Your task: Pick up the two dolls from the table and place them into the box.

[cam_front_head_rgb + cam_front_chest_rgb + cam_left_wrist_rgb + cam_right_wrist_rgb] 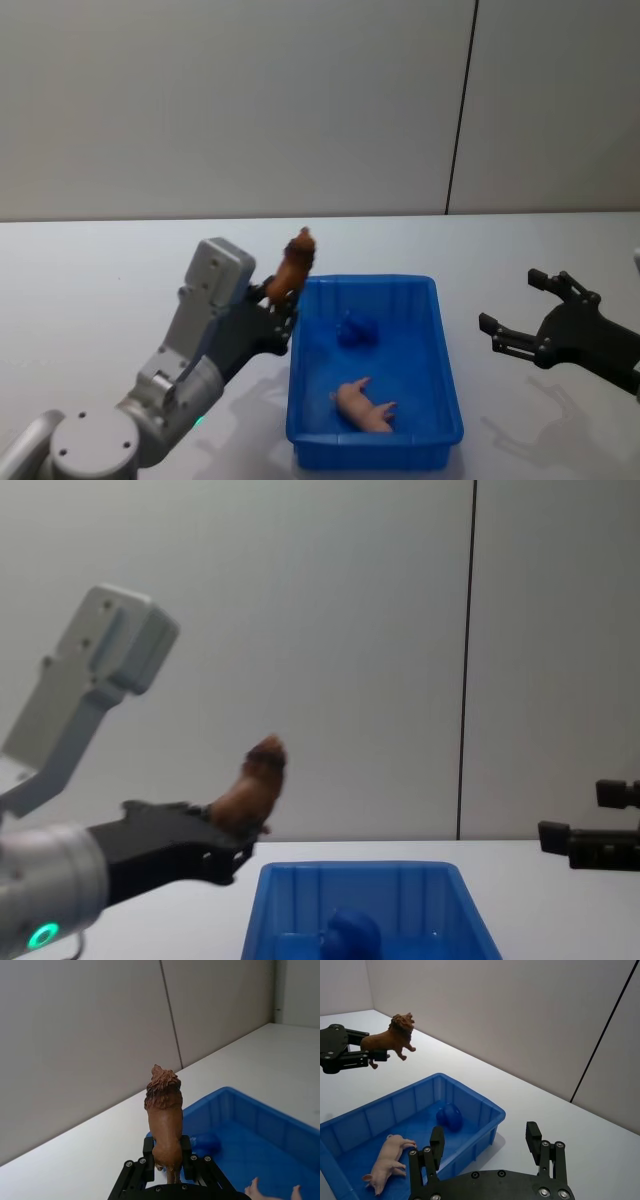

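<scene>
Reddish-brown, the lion doll (295, 266) was clamped by its hindquarters in the left gripper (279, 300), raised in the air just outside the far left corner of the blue box (442, 350). Inside the box, the blue doll (357, 329) lay near the far wall and a pink pig (362, 406) toward the near wall, with bare floor between them. On the box's right, well apart above the white table (100, 270), the right gripper (519, 314) hung spread wide, holding nothing.

Lab-type test rm, bare grey wall panels (300, 100), plain white table (90, 270)
</scene>
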`<action>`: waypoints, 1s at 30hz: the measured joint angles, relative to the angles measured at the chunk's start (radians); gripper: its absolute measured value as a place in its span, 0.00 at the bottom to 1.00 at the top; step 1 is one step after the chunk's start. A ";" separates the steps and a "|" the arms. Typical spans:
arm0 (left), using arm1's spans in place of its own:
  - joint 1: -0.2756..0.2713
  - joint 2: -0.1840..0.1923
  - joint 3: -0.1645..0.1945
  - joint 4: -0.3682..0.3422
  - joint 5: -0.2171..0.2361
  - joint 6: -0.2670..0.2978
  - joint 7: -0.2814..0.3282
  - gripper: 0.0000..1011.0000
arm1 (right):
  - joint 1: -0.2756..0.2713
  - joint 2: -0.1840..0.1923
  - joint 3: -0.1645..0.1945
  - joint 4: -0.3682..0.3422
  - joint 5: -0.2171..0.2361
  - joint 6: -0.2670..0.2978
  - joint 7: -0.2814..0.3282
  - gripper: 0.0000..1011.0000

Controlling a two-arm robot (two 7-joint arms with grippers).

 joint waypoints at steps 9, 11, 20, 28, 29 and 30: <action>-0.050 -0.052 0.022 0.045 0.023 -0.015 -0.091 0.30 | 0.000 0.000 0.000 0.000 0.000 0.000 0.000 0.99; -0.059 -0.063 0.028 0.056 0.024 -0.015 -0.107 0.30 | 0.000 0.000 0.000 0.000 0.000 0.000 0.000 0.99; -0.078 -0.096 0.045 0.096 0.025 -0.010 -0.145 0.55 | 0.000 0.000 0.000 0.000 0.000 0.000 0.000 0.99; -0.083 -0.106 0.050 0.110 0.028 -0.032 -0.155 0.80 | 0.000 0.000 0.000 0.000 0.000 0.000 0.000 0.99; -0.083 -0.106 0.050 0.110 0.030 -0.042 -0.155 0.84 | 0.000 0.000 0.000 0.000 0.000 0.000 0.000 0.99; -0.083 -0.106 0.049 0.110 0.031 -0.049 -0.155 0.85 | 0.000 0.000 0.000 0.000 0.000 0.000 0.000 0.99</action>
